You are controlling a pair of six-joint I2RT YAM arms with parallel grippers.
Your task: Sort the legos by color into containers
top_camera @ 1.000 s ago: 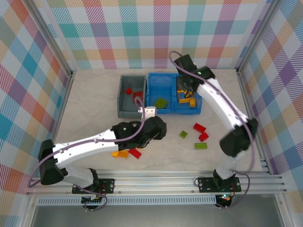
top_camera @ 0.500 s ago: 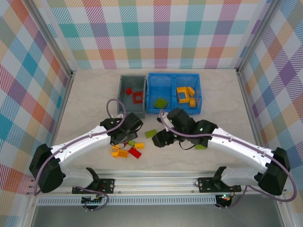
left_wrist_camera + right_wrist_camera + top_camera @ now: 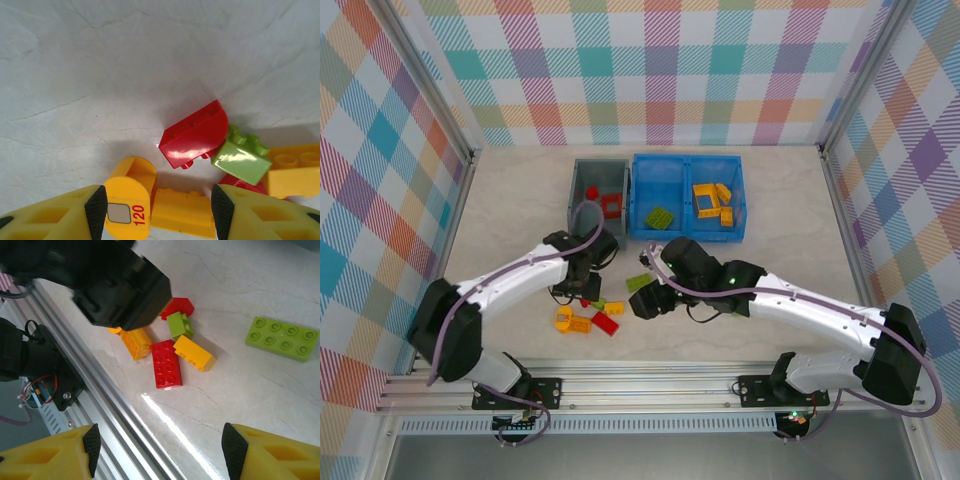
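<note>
Legos lie in a tight heap on the tabletop (image 3: 510, 220) near its front edge. A red brick (image 3: 194, 134) touches a green brick (image 3: 240, 155), a yellow round piece (image 3: 131, 197) marked 120 sits against a yellow brick (image 3: 182, 210), and an orange brick (image 3: 295, 167) lies at the right. The left fingers (image 3: 96, 210) hang spread above this heap, holding nothing. The right fingers (image 3: 234, 450) are spread too and empty, over bare tabletop just beside the heap. Seen from that wrist, a flat red brick (image 3: 167, 363) lies at the heap's near side, and a green plate (image 3: 282, 337) lies apart from it. At the back, the grey bin (image 3: 575, 210) holds red pieces (image 3: 610, 205). The blue bin (image 3: 687, 160) stands just beside it on the right. Its left compartment holds a green piece (image 3: 659, 217) and its right compartment holds yellow pieces (image 3: 712, 205).
</note>
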